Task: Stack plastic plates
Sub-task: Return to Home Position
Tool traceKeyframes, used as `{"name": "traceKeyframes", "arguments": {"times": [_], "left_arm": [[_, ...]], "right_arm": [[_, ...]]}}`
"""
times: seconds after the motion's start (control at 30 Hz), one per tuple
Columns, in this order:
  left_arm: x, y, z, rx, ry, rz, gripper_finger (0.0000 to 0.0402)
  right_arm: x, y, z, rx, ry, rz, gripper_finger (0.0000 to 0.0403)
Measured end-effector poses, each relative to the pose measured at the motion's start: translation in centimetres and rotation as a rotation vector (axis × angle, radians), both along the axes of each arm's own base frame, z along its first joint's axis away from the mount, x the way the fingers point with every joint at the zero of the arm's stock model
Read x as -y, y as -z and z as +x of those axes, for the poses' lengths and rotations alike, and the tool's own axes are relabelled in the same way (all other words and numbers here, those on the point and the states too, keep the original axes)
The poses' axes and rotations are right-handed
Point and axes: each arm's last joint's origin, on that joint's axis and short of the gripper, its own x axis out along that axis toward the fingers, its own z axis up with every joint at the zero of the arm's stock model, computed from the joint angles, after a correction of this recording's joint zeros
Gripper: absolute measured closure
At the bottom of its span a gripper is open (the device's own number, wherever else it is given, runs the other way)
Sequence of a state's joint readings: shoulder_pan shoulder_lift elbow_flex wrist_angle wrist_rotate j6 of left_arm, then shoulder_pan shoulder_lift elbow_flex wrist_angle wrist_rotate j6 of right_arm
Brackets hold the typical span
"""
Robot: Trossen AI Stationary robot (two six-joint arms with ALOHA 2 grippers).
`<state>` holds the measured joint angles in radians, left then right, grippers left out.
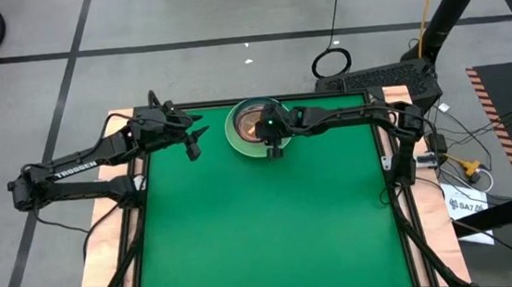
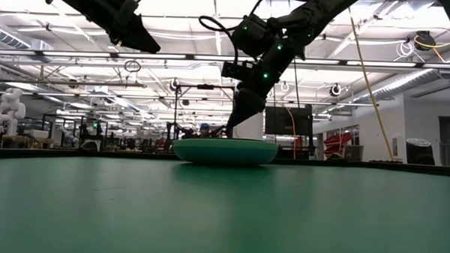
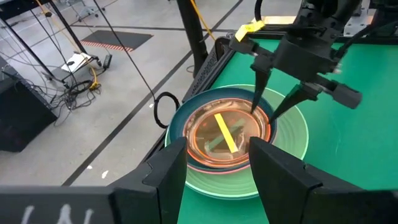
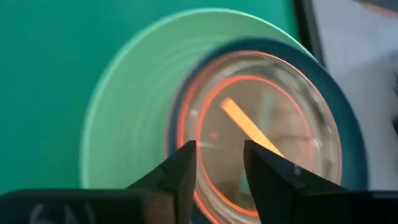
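Bench [image 1: 272, 226]: one plate stack [image 1: 239, 134], lower layers showing rims only.
Right claw [image 1: 273, 151] parted above it; left claw [image 1: 195, 142] parted, beside.

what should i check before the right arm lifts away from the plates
1. Right gripper released: ok, jaws open, nothing held.
2. Jaw tips clear of the orange plate: ok, they hang above it.
3. Orange plate seated on top of the stack: ok.
4. Stack level on the table: ok in the low view.
5. Left gripper out of the way: ok, raised beside the stack, jaws open, empty.
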<state>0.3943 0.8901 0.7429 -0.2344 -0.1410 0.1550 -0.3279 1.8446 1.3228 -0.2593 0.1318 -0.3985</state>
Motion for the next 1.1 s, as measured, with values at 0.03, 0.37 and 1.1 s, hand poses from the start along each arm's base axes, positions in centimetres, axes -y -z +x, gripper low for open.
{"name": "traceKeyframes", "arguments": {"times": [0.03,0.37,1.1], "left_arm": [[0.0,0.0,0.0,0.0,0.0,0.0,0.0222],[0.0,0.0,0.0,0.003,-0.003,-0.006,0.0222],[0.2,0.3,-0.1,-0.018,-0.003,-0.033,0.0222]], "right_arm": [[0.1,0.0,-0.1,-0.002,0.039,-0.004,0.0264],[-0.5,-0.7,-0.2,0.044,0.147,0.025,0.0223],[-5.8,-3.4,-8.4,0.276,0.109,0.042,0.0238]]}}
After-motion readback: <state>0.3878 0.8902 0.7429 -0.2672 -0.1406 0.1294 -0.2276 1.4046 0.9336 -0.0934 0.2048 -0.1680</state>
